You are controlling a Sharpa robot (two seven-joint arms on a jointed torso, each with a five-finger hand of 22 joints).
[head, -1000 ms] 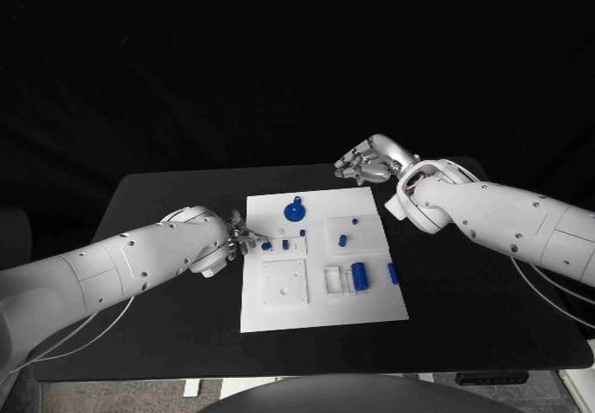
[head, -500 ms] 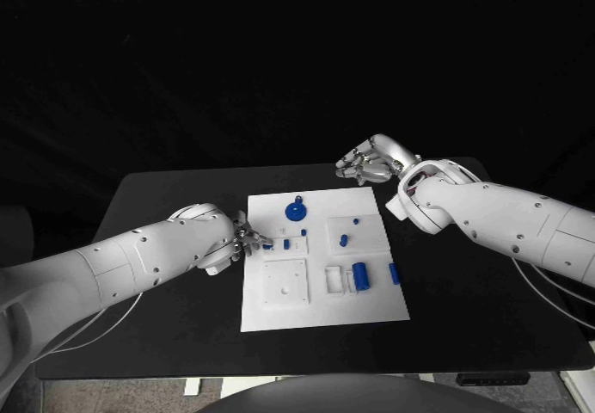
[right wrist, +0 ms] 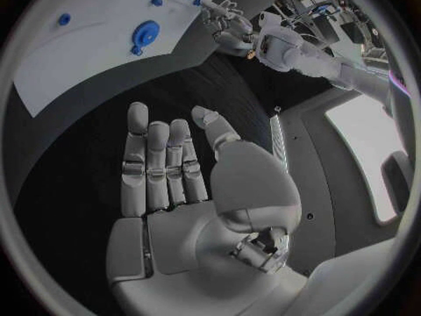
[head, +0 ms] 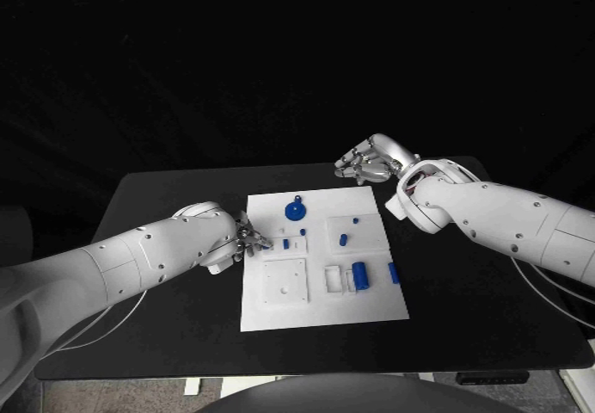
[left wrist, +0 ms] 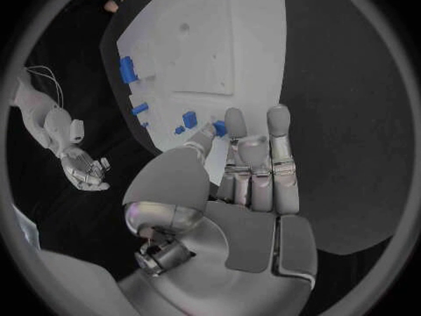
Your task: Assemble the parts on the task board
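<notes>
Left robot hand (head: 243,237) has edged onto the blue part (head: 266,245).

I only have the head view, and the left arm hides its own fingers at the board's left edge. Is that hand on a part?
Observer: Yes. In the left wrist view the left hand pinches a small blue part between its thumb and a finger, right at the edge of the task board.
Operator: And the right hand, anything in it?
Observer: No. The right wrist view shows the right hand with a bare palm and bent fingers close together, over the black table beside the board.
</notes>
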